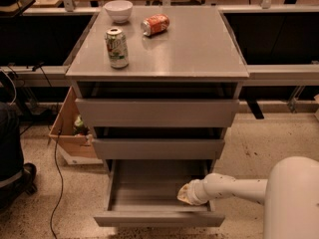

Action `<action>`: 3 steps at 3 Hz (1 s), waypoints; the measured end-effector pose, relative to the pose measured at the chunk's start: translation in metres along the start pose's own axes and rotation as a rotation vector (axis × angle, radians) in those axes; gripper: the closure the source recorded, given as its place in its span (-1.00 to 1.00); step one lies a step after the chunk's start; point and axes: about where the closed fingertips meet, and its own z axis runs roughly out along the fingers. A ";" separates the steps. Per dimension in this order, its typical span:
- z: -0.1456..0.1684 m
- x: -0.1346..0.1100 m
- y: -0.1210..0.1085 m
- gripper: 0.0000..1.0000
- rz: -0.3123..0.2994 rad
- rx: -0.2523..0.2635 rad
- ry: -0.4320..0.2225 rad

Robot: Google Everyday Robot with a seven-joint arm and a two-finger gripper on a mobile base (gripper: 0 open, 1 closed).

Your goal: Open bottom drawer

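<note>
Speckled floor (pixel 259 138) is visible around the grey cabinet (pixel 157 113). The bottom drawer (pixel 158 219) is judged almost fully opened; the gripper (pixel 185 193) is positioned inside it, jaws nearly closed and still closing.

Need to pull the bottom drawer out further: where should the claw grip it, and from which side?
On the bottom drawer, probably the front panel's top edge, coming down from above: the front is flat with no handle, and the drawer is partly out, so that rim is exposed. The claw sits inside it, near the right front corner.
</note>
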 end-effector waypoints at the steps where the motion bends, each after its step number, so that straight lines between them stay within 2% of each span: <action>1: 0.000 0.000 0.000 1.00 0.000 0.000 0.000; 2: 0.020 0.002 0.001 1.00 0.034 -0.007 -0.039; 3: 0.070 0.015 0.002 1.00 0.094 -0.041 -0.101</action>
